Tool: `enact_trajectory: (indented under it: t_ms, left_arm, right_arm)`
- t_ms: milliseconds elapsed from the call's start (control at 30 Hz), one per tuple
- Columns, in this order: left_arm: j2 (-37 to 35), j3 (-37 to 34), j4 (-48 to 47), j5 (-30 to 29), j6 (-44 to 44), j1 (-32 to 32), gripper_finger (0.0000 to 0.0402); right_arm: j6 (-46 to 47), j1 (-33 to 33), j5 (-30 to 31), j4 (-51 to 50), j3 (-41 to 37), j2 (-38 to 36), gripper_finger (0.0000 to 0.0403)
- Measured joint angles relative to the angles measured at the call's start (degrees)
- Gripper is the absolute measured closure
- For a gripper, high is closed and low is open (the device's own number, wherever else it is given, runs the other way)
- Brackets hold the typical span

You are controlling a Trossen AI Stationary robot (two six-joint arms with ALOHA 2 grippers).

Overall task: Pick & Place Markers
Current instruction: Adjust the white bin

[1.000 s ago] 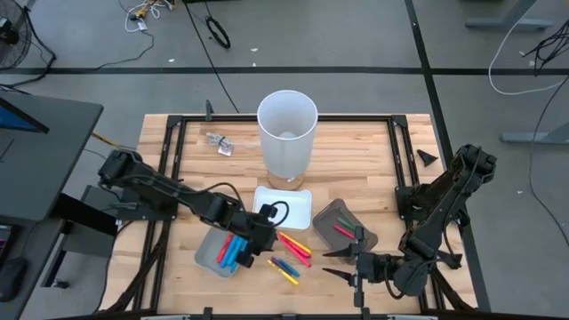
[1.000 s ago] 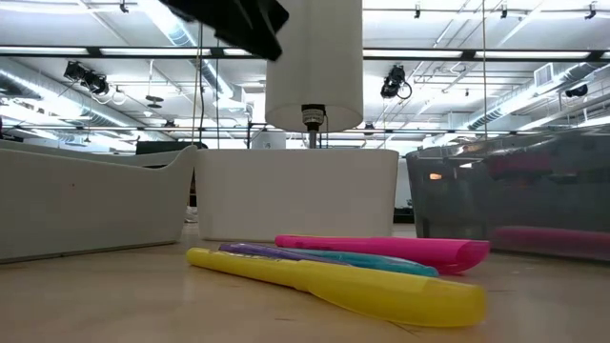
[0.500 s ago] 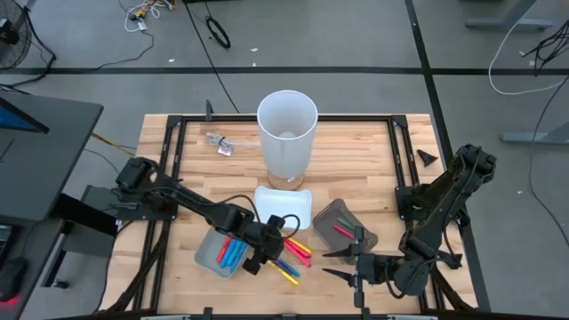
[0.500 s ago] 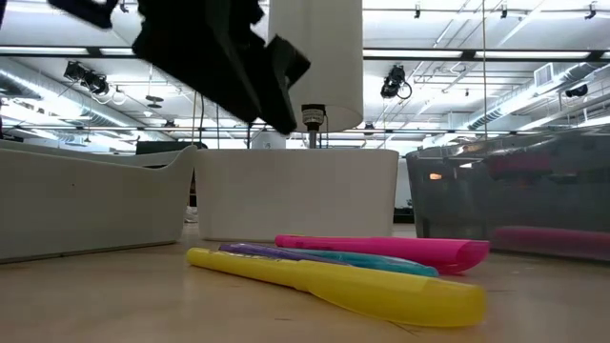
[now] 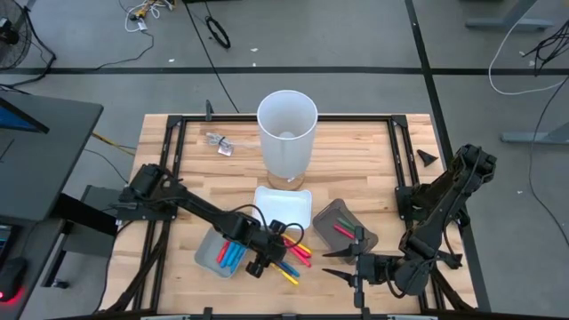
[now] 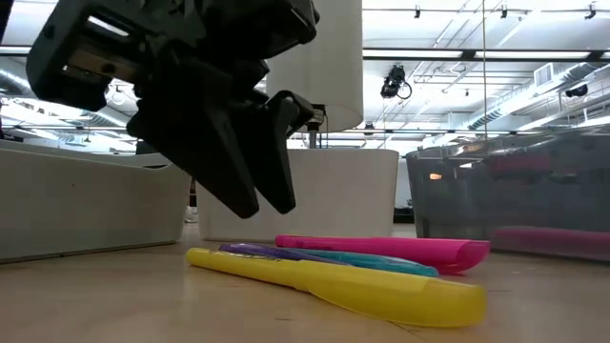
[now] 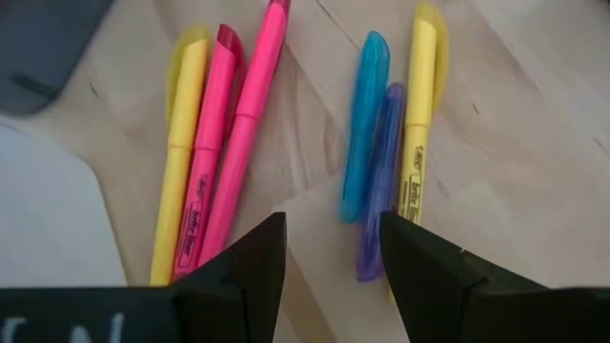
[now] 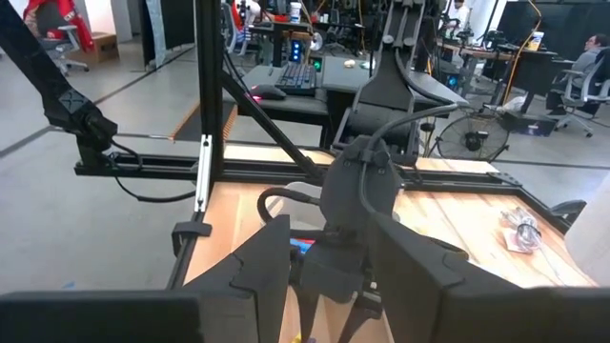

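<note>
High view showed the left gripper [image 5: 277, 248] hanging over the loose markers [image 5: 293, 255] on the wooden table [image 5: 356, 156], just in front of the white tray [image 5: 298, 206]. Its fingers [image 7: 250, 259] stood apart with nothing between them, above a yellow and two pink pens and, beside these, a blue, a purple and another yellow one. More markers lay in the light grey tray [image 5: 206, 255]. The right gripper [image 5: 338, 264] waited near the dark tray [image 5: 360, 234], parted and empty.
</note>
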Motion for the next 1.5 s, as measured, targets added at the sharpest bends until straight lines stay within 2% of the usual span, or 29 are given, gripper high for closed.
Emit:
enact_trajectory:
  t_ms: [1000, 1400, 1500]
  left_arm:
    - [2.44, 0.22, 1.41, -4.08, 0.68, -2.37, 0.0225]
    - [3.25, 0.22, 0.87, -3.31, 0.69, -2.98, 0.0225]
    - [3.7, -0.19, 0.26, -1.07, -1.15, -3.32, 0.0225]
  right_arm:
    - [0.41, 0.01, 0.04, 0.44, 0.0, 0.0, 0.0255]
    - [0.37, 0.01, 0.11, 0.4, 0.0, 0.0, 0.0255]
    - [0.36, 0.01, 0.12, 0.42, 0.0, 0.0, 0.0255]
